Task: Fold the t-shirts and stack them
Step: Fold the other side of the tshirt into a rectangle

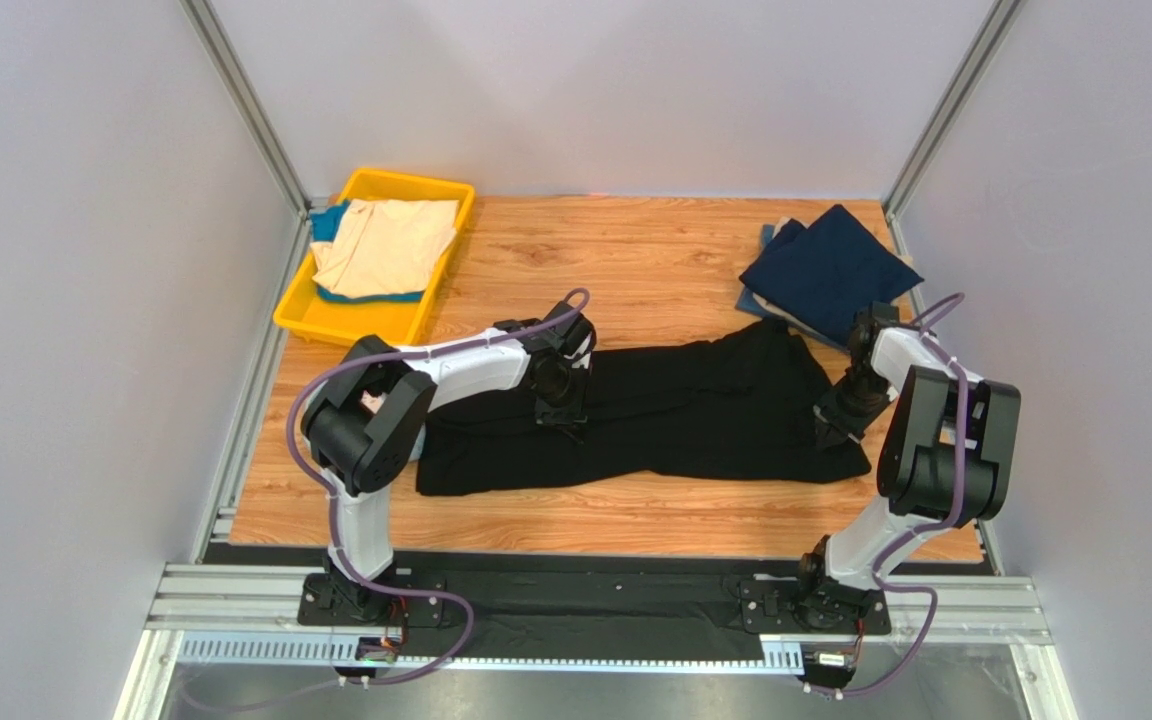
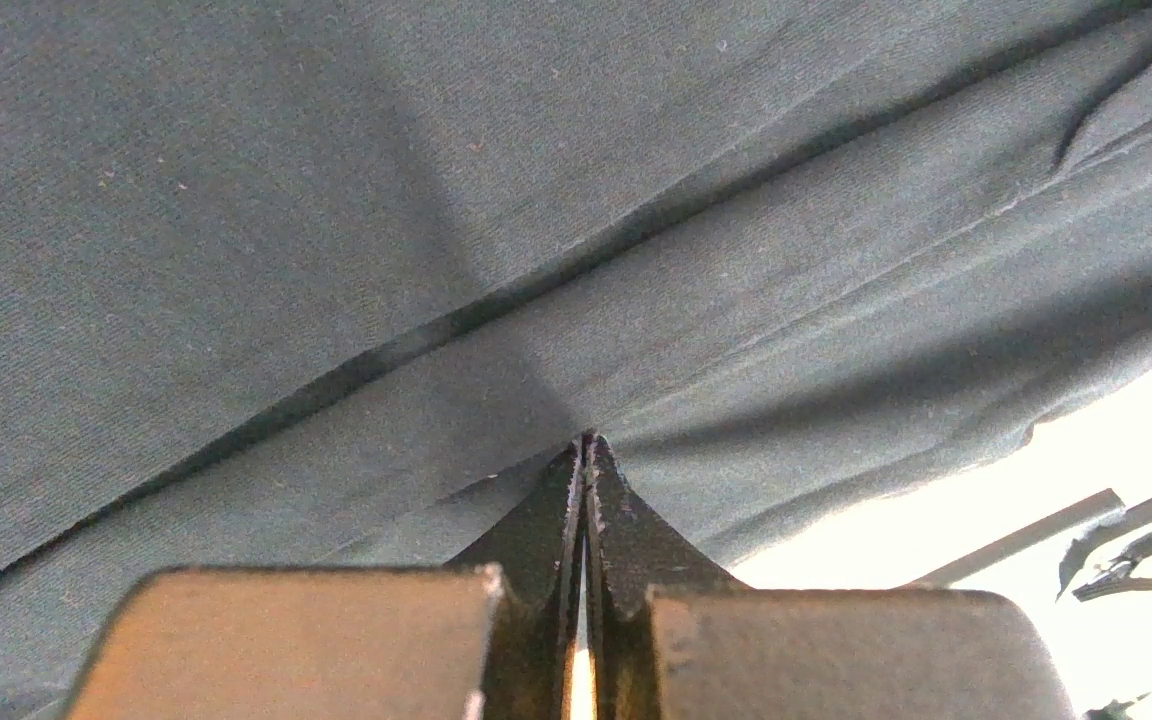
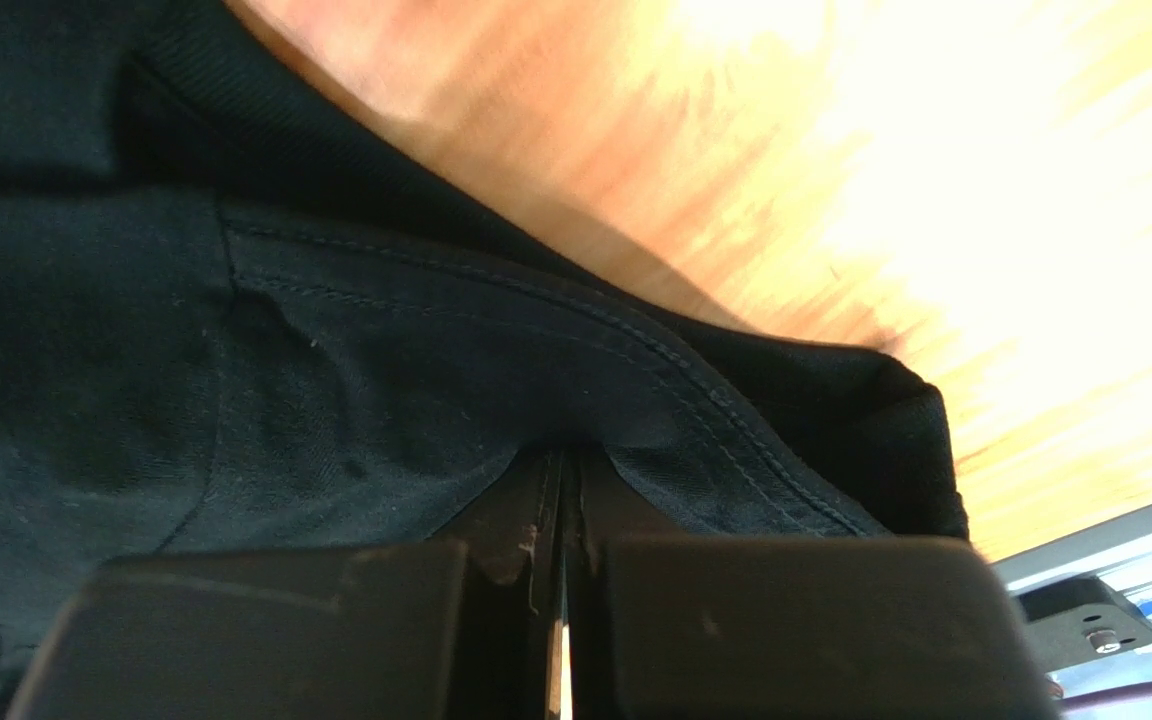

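Left tool (image 2: 587,443): jaws pressed together with no gap showing; the tips pinch a ridge of the large, soft black t-shirt (image 1: 687,413), and creases run out from the pinch.
Right tool (image 3: 560,450): likewise closed tight; it bites at a stitched hem at the shirt's right end, near a corner of the cloth; a thin layer seems caught, though the fingers hide the pinch itself.
Black t-shirt: spread lengthwise across the middle of the pale wooden surface (image 1: 612,255), between the two arms; rumpled, not yet a neat fold; the left tool grips it toward its left-middle, the right tool at its right end.
Step in hand: judged as the start of a fold on the black t-shirt, both grips taken and the cloth low on the surface.
Next move: likely a joint lift and carry of the gripped edge over the rest of the shirt; it calls for both arms to travel evenly so the cloth neither stretches nor slips.
Other shirts: a folded navy blue t-shirt (image 1: 833,267) lies at the far right corner, just beyond the right tool; a beige t-shirt (image 1: 382,243) rests in a yellow plastic tray (image 1: 312,318) at the far left, well apart.
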Controlling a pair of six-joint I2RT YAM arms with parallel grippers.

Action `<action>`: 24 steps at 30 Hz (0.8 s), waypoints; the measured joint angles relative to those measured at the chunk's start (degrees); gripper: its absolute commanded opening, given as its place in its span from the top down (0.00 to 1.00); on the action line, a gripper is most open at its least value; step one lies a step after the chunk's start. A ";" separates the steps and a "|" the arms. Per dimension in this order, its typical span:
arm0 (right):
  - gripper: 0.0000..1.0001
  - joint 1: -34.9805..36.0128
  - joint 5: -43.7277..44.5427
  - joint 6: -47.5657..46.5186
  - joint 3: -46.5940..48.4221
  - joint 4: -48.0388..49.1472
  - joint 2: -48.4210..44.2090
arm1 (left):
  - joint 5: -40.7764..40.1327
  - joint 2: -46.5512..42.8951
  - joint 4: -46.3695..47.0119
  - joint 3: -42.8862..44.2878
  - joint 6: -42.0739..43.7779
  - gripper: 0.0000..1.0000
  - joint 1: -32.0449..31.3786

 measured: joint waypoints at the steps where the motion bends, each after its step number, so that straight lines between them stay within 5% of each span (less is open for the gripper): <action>1: 1.00 -0.07 0.00 0.04 0.46 -0.04 0.39 | 0.13 -0.22 0.37 -0.46 -0.09 1.00 0.07; 11: 1.00 -0.35 0.37 0.20 2.23 0.61 0.79 | 1.75 -1.64 3.78 -3.08 0.22 1.00 0.79; 15: 0.88 -0.57 1.01 0.92 0.33 0.09 -7.21 | 1.75 -0.79 2.03 -1.31 1.79 0.85 0.76; 18: 0.78 -0.72 0.44 1.57 0.24 -0.66 -16.20 | 1.57 0.13 -0.26 0.70 3.13 0.83 0.74; 24: 0.79 -0.72 -4.57 1.86 7.02 -0.94 -23.78 | -3.17 0.52 -5.27 3.69 5.86 0.83 0.90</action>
